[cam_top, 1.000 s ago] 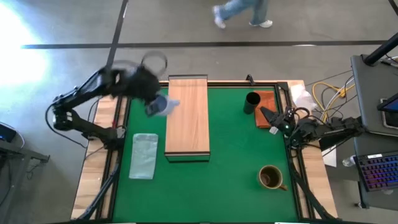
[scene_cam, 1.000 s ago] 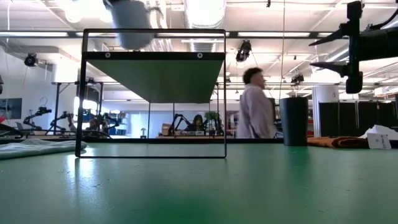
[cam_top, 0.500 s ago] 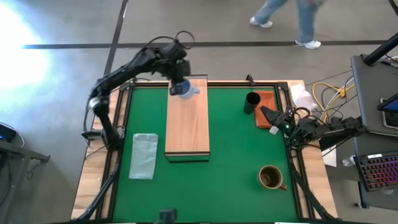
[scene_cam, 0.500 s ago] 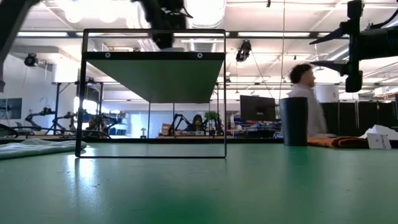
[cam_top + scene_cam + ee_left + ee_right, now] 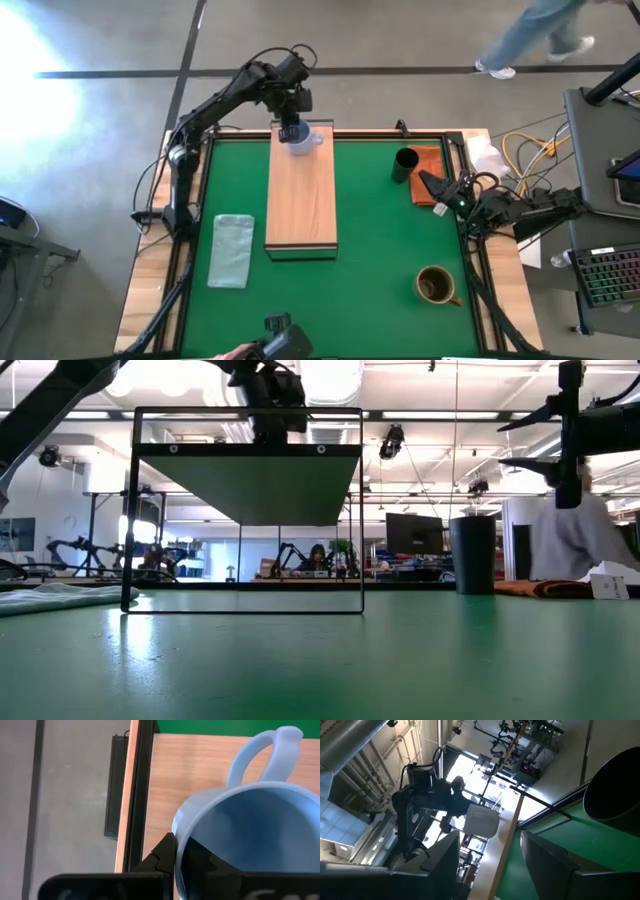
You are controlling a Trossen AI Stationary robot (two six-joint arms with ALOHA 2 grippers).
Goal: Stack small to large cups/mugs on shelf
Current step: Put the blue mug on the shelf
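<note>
L hand [image 5: 293, 127] pinches blue mug [image 5: 303, 139] rim (over shelf [image 5: 301, 195]).

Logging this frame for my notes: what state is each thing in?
Blue mug: upright, held over the shelf's far end.
Left end effector: shut on the blue mug.
Right end effector: open, idle.
Black cup: upright.
Brown mug: upright.
Shelf: bare.

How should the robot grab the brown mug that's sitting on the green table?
Probably by the rim, from straight above: the brown mug stands upright and open-topped on the green table, nothing crowding it. One finger inside, one outside the wall, away from the handle, which sticks out toward the table's right edge. The right gripper waits nearest.
</note>
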